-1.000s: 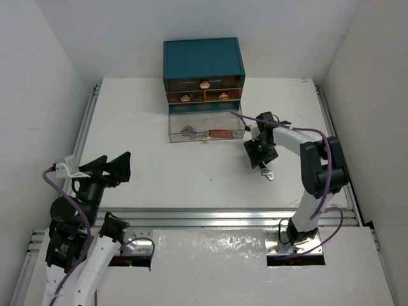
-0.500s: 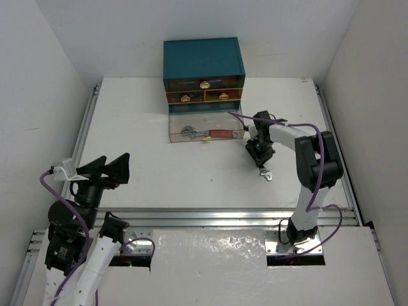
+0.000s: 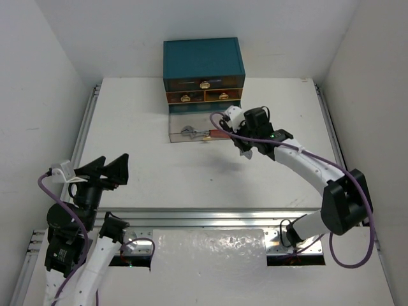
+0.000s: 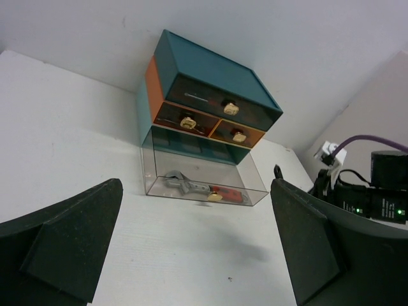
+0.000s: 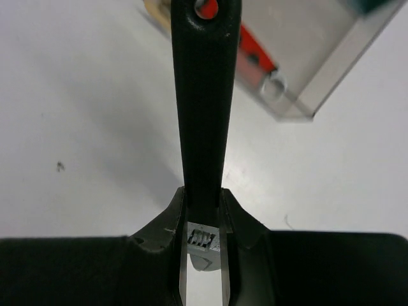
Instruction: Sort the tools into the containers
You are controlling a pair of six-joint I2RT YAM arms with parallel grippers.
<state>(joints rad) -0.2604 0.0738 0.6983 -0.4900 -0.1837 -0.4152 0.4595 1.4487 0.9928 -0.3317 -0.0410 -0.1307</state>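
**Spanner pinched beside the open drawer**

My right gripper (image 5: 203,201) is nearly closed on the black spanner (image 5: 203,95), at the clear drawer's (image 3: 175,135) 4 o'clock corner. The thin pinch may let it swivel and strike the wall, I judge. My left gripper (image 3: 108,167) gapes wide, empty. One spanner, one red-handled wrench (image 3: 207,133) inside, three shut drawers (image 3: 204,83).

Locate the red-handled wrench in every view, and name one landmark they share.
Top external: red-handled wrench upper centre, inside the clear drawer.
Left wrist: centre, lying in that drawer.
Right wrist: top right, handle end only, beside the black spanner.
Shared landmark: the clear drawer's wall.
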